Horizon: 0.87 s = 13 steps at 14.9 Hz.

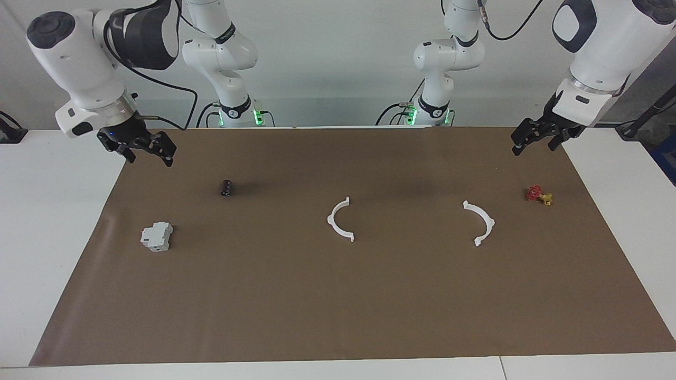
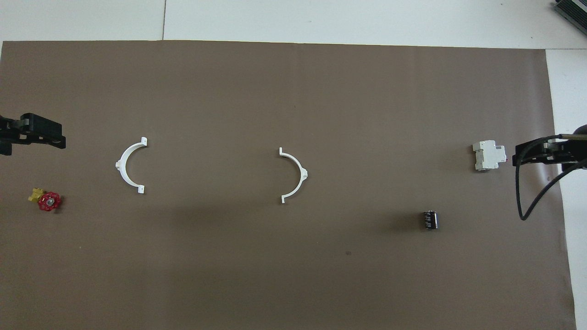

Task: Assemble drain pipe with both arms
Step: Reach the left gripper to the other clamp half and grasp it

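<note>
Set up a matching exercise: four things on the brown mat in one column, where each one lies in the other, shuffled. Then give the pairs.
Things
1. red-and-gold valve
2. grey-white block
3. small black cylinder
4. two white half-rings

Places
A. lying apart in the middle stretch of the mat
B. at the left arm's end of the mat
C. at the right arm's end, farther from the robots than the cylinder
D. toward the right arm's end, nearer to the robots than the block

Pairs: 1-B, 2-C, 3-D, 4-A
</note>
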### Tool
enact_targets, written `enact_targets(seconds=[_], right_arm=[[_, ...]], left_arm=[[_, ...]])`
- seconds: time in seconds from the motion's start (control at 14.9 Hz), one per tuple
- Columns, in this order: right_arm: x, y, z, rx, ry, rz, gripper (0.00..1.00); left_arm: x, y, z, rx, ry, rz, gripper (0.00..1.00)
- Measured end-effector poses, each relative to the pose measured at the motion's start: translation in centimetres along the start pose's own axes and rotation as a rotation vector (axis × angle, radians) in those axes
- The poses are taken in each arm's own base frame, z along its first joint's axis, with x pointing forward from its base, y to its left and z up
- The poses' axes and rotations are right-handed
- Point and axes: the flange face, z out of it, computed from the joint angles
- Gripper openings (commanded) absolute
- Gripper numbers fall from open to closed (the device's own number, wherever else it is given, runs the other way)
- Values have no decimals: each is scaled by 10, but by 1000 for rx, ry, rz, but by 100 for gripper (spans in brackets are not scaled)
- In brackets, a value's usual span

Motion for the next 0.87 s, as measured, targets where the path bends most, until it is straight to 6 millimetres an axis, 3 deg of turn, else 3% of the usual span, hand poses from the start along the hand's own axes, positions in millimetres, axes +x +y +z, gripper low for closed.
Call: enact_targets(seconds=[0.13,0.27,0.54,0.67,0.87], right_arm=[[-6,-9,-33,-8,10,-17,100],[-8,-17,-50,-8,26,-32,100],[-8,-18,-48,-9,22,-38,100],[-8,-22,-49,-10,23,-67,100],[-9,-35,-50,-11,25,-95,100]], left_arm=[[0,1,0,0,0,2,100],[-1,10,-1,0,2,17,100],[-8,31,4,2,0,52,100],[-3,25,23,-6,90,39,100],[4,-1,86,-16,232,-8,100]])
